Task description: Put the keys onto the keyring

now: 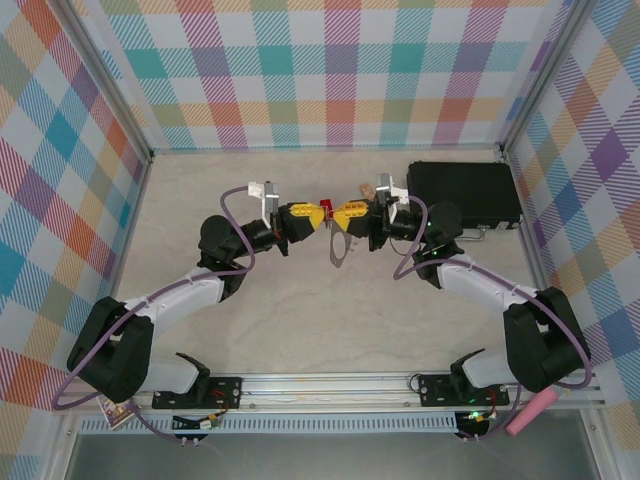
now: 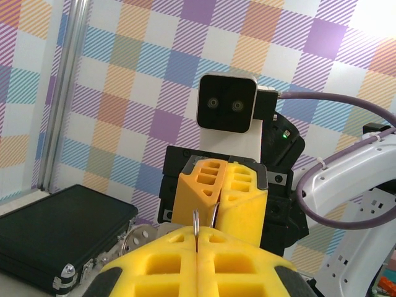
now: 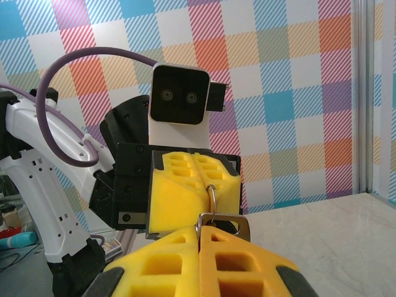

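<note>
In the top view my two grippers meet tip to tip above the table's middle. The left gripper [image 1: 318, 217] [image 2: 198, 240] is shut on a thin wire loop [image 2: 197, 224] that stands edge-on out of its yellow fingers. The right gripper [image 1: 341, 213] [image 3: 199, 233] is shut on the metal end of the grey keyring [image 3: 230, 218]. The ring's floppy body [image 1: 340, 249] hangs below the right gripper. The small loop [image 3: 212, 195] runs from the left gripper's fingers into that metal end. The black-headed key is hidden.
A black case [image 1: 465, 193] [image 2: 49, 238] lies at the back right, just behind the right arm. A red block [image 1: 325, 205] shows right behind the two fingertips. Checked walls close in the table on three sides. A pink object [image 1: 528, 412] sits off the front right corner.
</note>
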You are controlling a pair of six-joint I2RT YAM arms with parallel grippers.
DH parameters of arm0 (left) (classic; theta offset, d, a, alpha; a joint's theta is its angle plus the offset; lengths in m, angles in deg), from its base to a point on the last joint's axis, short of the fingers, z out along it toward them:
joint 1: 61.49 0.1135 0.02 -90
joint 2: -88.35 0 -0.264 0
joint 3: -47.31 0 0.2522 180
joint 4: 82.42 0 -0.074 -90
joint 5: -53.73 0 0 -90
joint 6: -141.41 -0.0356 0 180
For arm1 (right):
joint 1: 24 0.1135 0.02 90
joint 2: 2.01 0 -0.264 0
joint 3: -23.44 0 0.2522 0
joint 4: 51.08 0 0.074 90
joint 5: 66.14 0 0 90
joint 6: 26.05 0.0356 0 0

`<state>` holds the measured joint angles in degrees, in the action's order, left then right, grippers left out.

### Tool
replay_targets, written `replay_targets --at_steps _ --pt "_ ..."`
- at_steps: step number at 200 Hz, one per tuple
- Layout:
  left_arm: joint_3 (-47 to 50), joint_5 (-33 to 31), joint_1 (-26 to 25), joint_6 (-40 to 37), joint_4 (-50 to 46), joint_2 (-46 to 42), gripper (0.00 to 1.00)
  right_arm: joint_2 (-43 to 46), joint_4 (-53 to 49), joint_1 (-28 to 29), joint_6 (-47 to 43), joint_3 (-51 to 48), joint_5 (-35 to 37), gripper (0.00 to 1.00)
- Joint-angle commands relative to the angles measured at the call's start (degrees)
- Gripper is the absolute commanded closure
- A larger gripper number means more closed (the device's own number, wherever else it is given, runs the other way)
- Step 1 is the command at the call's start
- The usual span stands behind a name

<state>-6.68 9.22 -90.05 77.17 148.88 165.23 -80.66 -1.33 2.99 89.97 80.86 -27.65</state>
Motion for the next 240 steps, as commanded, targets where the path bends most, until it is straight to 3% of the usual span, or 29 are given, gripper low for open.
replay_targets --at_steps 1,97,200,240 --pt "-1.98 2.30 0.65 0.62 2.91 0.36 1.00 1.75 0.81 0.44 -1.59 -0.35 0.40 1.00" --pt "-1.50 3.00 0.78 1.34 5.26 0.93 1.00 3.32 -0.31 0.53 -3.94 -1.48 2.81 1.00" --pt "-0.81 7.27 1.05 2.38 8.33 2.48 1.00 4.94 -3.11 0.53 -7.37 -0.95 0.46 1.00" --pt "-2.22 11.34 1.24 -1.69 -0.09 0.64 1.00 7.68 -10.45 0.49 -10.97 -0.36 -0.64 1.00"
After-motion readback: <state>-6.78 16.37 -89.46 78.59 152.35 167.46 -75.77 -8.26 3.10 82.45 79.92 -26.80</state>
